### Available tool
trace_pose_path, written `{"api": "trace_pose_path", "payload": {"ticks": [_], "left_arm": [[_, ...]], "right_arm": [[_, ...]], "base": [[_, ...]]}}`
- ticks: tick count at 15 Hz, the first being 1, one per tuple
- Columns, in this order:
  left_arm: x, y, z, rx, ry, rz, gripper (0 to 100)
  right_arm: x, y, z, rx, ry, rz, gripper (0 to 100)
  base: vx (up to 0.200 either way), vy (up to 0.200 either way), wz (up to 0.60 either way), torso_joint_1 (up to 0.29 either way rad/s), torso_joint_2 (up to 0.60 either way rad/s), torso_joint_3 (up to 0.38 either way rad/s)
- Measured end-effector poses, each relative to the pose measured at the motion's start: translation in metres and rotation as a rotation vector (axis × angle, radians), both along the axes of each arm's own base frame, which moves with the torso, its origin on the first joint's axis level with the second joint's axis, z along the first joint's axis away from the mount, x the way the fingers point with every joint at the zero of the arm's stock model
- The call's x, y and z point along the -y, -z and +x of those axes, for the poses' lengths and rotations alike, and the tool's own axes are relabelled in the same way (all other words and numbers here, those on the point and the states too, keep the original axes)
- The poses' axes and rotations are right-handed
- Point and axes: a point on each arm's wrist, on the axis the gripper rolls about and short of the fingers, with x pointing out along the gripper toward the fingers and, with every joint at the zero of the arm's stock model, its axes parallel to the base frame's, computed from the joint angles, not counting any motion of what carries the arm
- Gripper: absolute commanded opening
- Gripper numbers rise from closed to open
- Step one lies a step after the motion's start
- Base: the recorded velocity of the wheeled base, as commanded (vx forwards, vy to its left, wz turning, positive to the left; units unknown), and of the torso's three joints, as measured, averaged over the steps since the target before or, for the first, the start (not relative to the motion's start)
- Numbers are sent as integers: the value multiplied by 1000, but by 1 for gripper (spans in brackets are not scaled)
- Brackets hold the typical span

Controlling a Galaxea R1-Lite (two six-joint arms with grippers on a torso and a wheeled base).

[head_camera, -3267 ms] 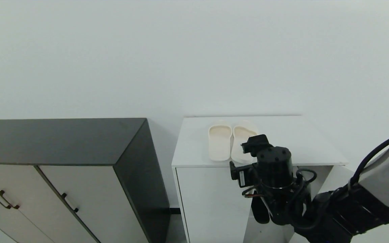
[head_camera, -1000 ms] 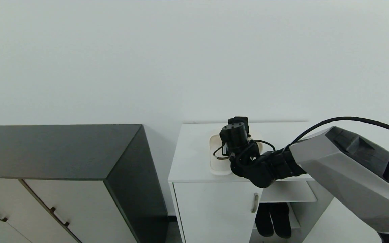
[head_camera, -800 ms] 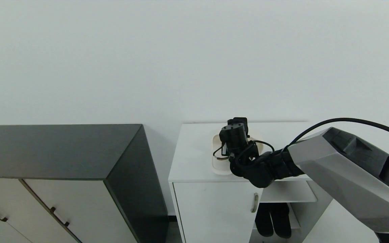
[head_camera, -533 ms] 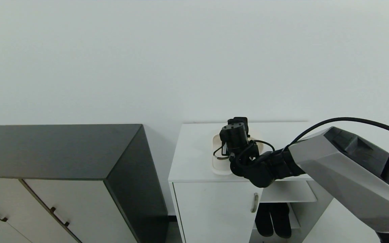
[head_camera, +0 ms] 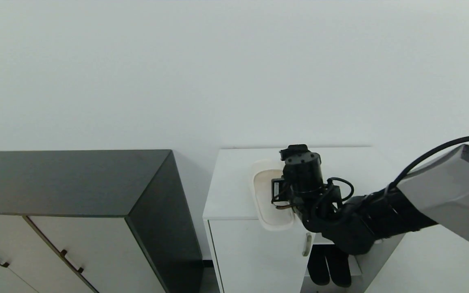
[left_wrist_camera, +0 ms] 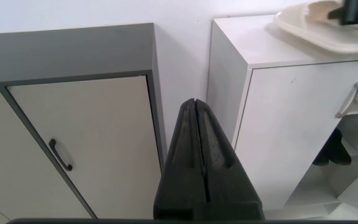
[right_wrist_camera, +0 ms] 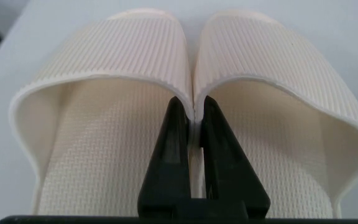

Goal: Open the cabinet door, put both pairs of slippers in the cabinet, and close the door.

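At the near edge of the white cabinet (head_camera: pixel 231 191) top, the right end effector (right_wrist_camera: pixel 194 119) is clamped on the cream slippers (head_camera: pixel 268 195). It pinches the two touching inner walls of their uppers together, one finger inside each slipper. The pair's heels overhang the cabinet's near edge, above the shut left door (head_camera: pixel 259 260). The right half of the cabinet stands open, with the black slippers (head_camera: pixel 328 269) already on its bottom shelf. The left end effector (left_wrist_camera: pixel 195 111) is closed on nothing and sits low and well apart, in front of the dark cabinet (head_camera: pixel 75 179) on the left.

The main risk, as I judge it, is the grip itself. Two soft, thin walls share one pinch, so if either slides out once the pair is clear of the top, that slipper drops to the floor. The foam may also flex and let the pair sag or twist on the way down. That could catch a heel on the door's edge or on the upper shelf (head_camera: pixel 348 232). Placing them low could also knock the black pair.
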Motion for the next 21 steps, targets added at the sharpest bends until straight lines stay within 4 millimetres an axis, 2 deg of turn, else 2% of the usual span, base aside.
{"api": "trace_pose_path", "payload": {"ticks": [4,8,14,21], "left_arm": [[0,0,0,0,0,0,0],[0,0,0,0,0,0,0],[0,0,0,0,0,0,0],[0,0,0,0,0,-2,0]], "right_arm": [[37,3,-47,-2,-142,-2,0],[57,4,-73,6,-192,5,0],[59,8,-78,-10,-202,-6,0],[49,10,-74,-7,-217,-8,0]], "base": [[0,0,0,0,0,0],[0,0,0,0,0,0],[0,0,0,0,0,0],[-200,0,0,3,4,3]]}}
